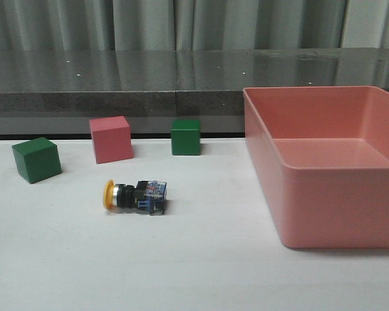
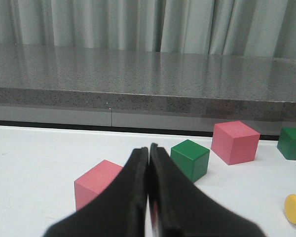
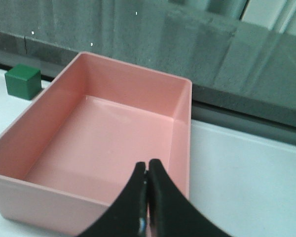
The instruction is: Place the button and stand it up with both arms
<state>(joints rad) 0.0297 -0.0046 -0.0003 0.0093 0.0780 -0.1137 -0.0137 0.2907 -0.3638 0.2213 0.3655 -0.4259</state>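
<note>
The button [image 1: 135, 195] lies on its side on the white table, yellow cap to the left, blue-and-clear base to the right. Only its yellow cap [image 2: 295, 207] shows in the left wrist view, far off to one side of my left gripper [image 2: 148, 148]. That gripper is shut with nothing between its fingers, and a pink cube [image 2: 96, 187] sits just behind it. My right gripper [image 3: 147, 165] is shut and empty too, hovering over the near wall of the pink bin [image 3: 64, 207]. Neither arm appears in the front view.
A dark green cube [image 1: 36, 159], a pink cube [image 1: 111, 139] and another green cube [image 1: 185, 137] stand in a row behind the button. The large pink bin [image 1: 272, 168] fills the right side. A grey ledge [image 1: 117, 103] runs along the back.
</note>
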